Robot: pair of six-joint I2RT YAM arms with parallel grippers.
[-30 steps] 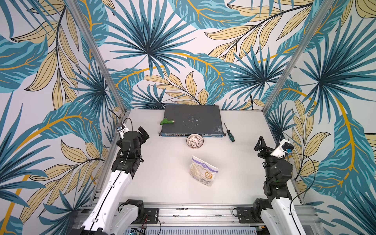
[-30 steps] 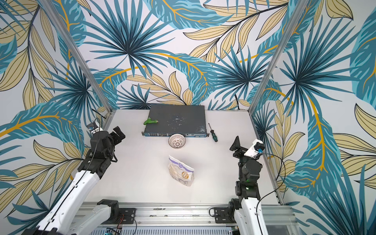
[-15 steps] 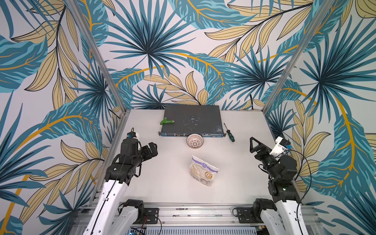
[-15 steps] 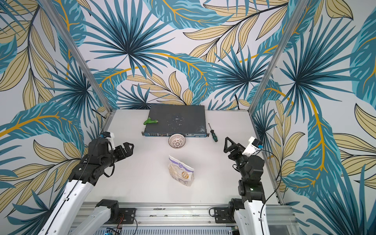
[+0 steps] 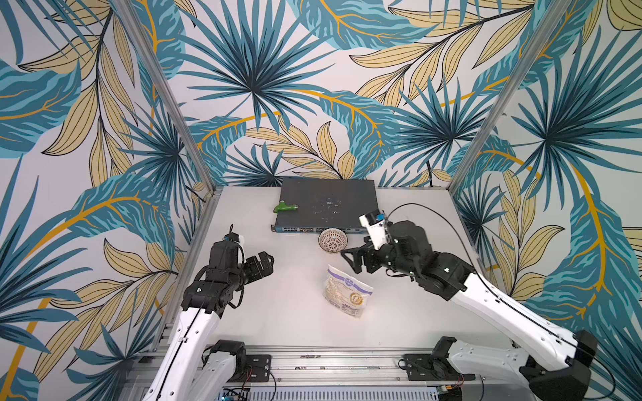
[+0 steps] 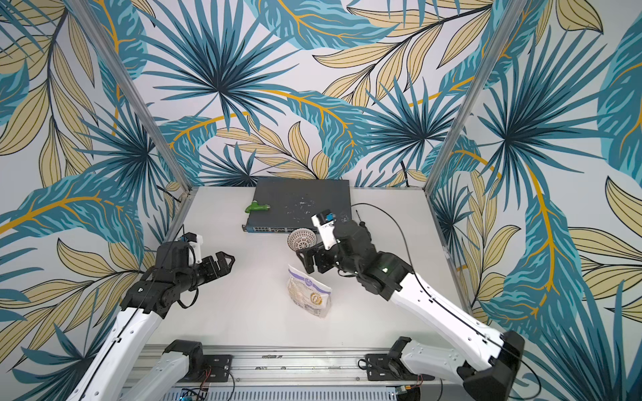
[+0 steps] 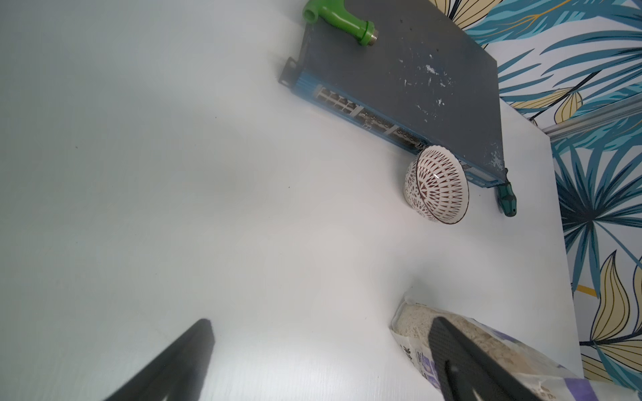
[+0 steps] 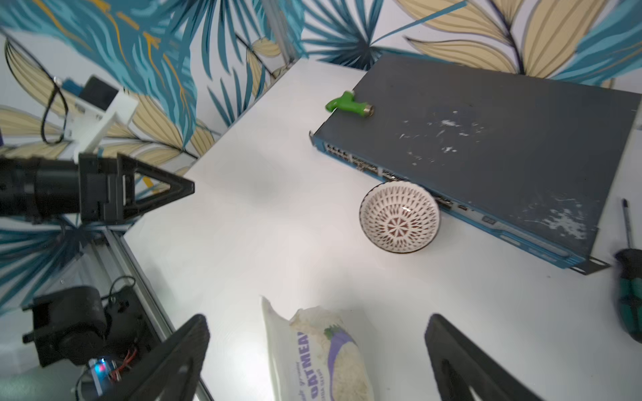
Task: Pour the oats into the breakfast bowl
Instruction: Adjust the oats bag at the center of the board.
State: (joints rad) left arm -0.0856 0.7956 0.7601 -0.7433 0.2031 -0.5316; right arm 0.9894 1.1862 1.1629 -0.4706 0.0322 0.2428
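Observation:
The oats (image 5: pixel 347 292) (image 6: pixel 309 295) are a clear pouch of pale flakes with a purple-and-white label, standing upright mid-table. The breakfast bowl (image 5: pixel 332 240) (image 6: pixel 301 239), white with a dark lattice pattern, stands upright and empty just behind the pouch, against a network switch. My right gripper (image 5: pixel 351 262) (image 8: pixel 317 317) hangs open between bowl and pouch, over the pouch's far end (image 8: pixel 323 350). My left gripper (image 5: pixel 265 262) (image 7: pixel 321 323) is open to the left of the pouch, well apart from it. In the left wrist view the pouch (image 7: pixel 413 321) is partly behind one finger and the bowl (image 7: pixel 436 184) is farther off.
A dark network switch (image 5: pixel 326 205) lies along the back of the table with a green pipe fitting (image 5: pixel 285 207) on its left corner. A green-handled screwdriver (image 8: pixel 628 277) lies to the right of the switch. Patterned walls and metal posts close in three sides.
Both arms have swung in from the table's sides toward the middle. The right gripper has travelled furthest, to just above the pouch's far end. Pouch and bowl have not moved.

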